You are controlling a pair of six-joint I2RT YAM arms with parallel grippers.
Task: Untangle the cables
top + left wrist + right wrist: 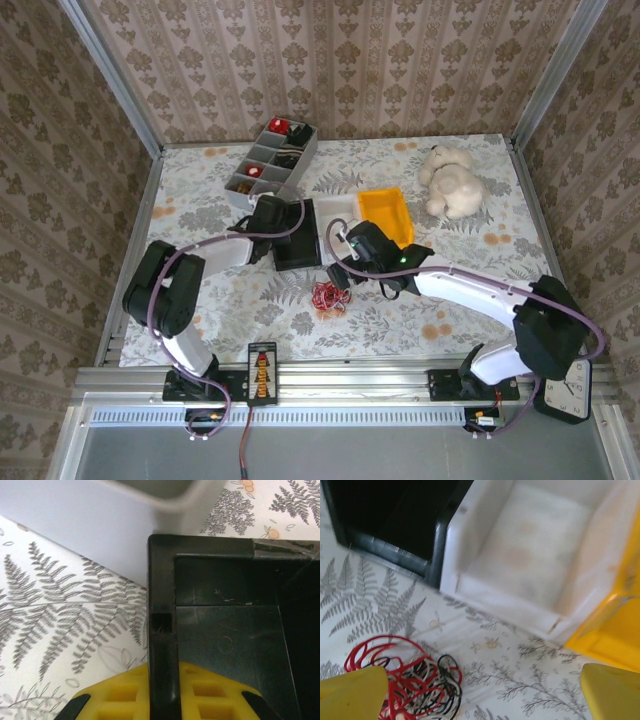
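Reaching forward with both arms: my left claw [167, 695] pinches the black bin [225, 630] by its wall, close to a corner. My right claw [482, 692] hangs wide open, holding nothing, above the cables [415, 685]. Three cords, red, black and whitish, one tangled bunch on the table [470, 300], near side of three bins: black bin, white bin [530, 555], yellow bin [615, 625].

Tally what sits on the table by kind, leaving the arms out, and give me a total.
Bins: 3 (black bin, white bin, yellow bin)
Grey divided tray: 1
Plush toy: 1
Tangled bunch of cables: 1
Total: 6
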